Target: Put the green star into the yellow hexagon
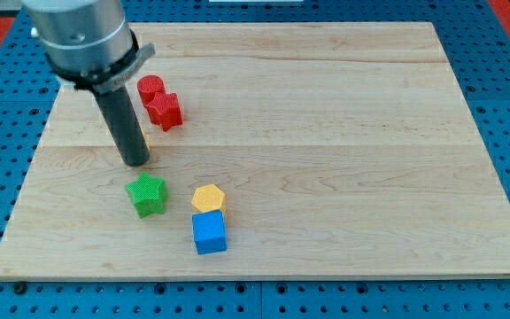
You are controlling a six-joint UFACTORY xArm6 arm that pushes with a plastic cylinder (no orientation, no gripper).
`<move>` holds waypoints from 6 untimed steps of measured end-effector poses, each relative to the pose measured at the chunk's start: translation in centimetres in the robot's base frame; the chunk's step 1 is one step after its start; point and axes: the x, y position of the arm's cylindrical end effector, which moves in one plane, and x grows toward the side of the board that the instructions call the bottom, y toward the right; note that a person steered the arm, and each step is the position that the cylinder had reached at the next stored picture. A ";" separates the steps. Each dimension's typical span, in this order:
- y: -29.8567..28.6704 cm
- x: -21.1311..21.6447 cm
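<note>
Pale wooden worktop (pixel 326 133) rests on a blue pegboard (pixel 503 53). Nearest the view's bottom sits a blue cube (pixel 209 233), touching the yellow hexagon (pixel 208 198) above it. Left of the hexagon, near it, lies the green star (pixel 147 194). My tip (pixel 135 162) stands just above the star, apart. Farther up, a red cylinder (pixel 150 88) touches a red star (pixel 164 110).

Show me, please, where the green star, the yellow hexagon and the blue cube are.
green star (pixel 147 194), camera view, middle of its top face
yellow hexagon (pixel 209 197), camera view, middle of its top face
blue cube (pixel 208 229), camera view, its top face
</note>
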 end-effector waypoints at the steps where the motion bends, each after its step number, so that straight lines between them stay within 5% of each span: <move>1: -1.7 -1.7; 4: 0.5 -0.4; 6: -4.7 2.0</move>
